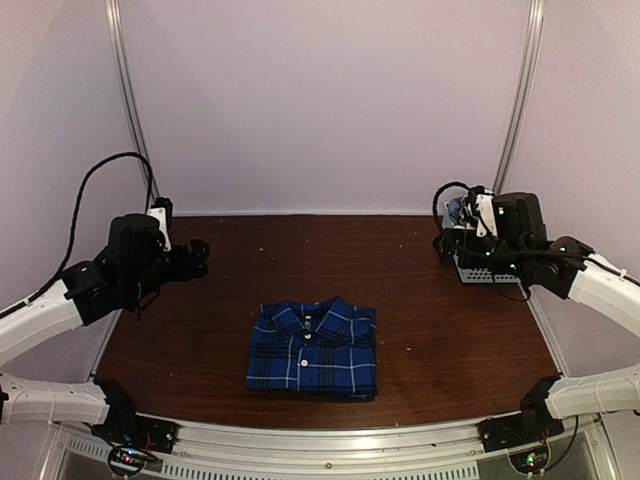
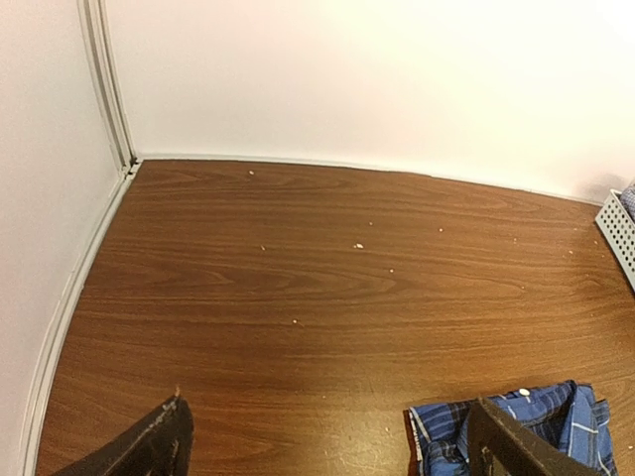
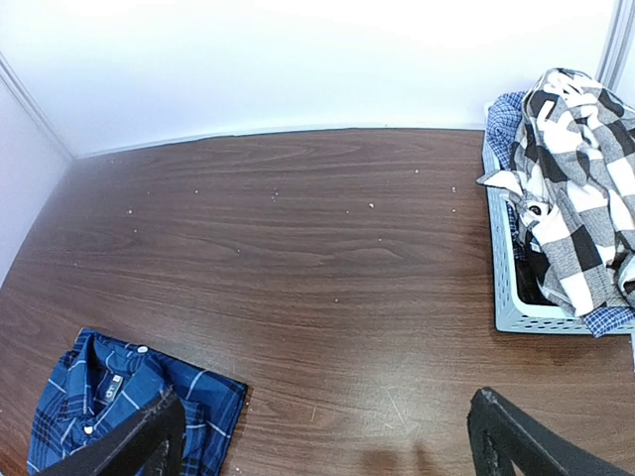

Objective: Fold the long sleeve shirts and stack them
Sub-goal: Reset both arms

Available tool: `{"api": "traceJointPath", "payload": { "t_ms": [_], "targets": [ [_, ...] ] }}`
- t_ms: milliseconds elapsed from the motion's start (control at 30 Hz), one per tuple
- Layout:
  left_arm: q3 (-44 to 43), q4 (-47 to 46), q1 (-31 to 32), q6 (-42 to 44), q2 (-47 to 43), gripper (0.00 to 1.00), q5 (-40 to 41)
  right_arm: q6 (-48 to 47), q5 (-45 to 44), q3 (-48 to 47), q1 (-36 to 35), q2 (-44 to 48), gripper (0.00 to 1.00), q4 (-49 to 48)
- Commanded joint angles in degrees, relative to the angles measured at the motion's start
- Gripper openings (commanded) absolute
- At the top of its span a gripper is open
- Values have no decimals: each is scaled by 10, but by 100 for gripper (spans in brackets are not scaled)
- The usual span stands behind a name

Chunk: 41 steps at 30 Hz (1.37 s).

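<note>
Table (image 1: 450,330) of dark wood bears the royal-blue plaid shirt (image 1: 313,349), folded flat at its near middle. Far right, the grey basket (image 3: 511,288) holds the crumpled black-and-white check shirt (image 3: 575,198). Left gripper (image 2: 327,436) and right gripper (image 3: 322,426) hang released, jaws wide, grasping nothing.

Robot lab cell: 2 arms (image 1: 45,318) bolted at wood-grain table (image 1: 430,300), white enclosure walls (image 1: 330,100), aluminium frame rails (image 1: 128,90).
</note>
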<state>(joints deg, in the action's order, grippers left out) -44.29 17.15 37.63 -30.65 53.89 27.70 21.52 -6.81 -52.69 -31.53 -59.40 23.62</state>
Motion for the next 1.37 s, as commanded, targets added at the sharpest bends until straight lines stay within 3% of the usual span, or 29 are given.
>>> {"api": "traceJointPath", "payload": {
  "t_ms": [0,433,1333],
  "targets": [
    [-18,-12,-3,38,-27,98,10,-20,-17,2,4,18,100,-8],
    [43,-64,-3,95,-95,98,-3,-37,-46,106,3,166,100,-98],
    [50,-65,-3,92,-91,98,-5,-48,-44,101,3,149,100,-91]
  ]
}}
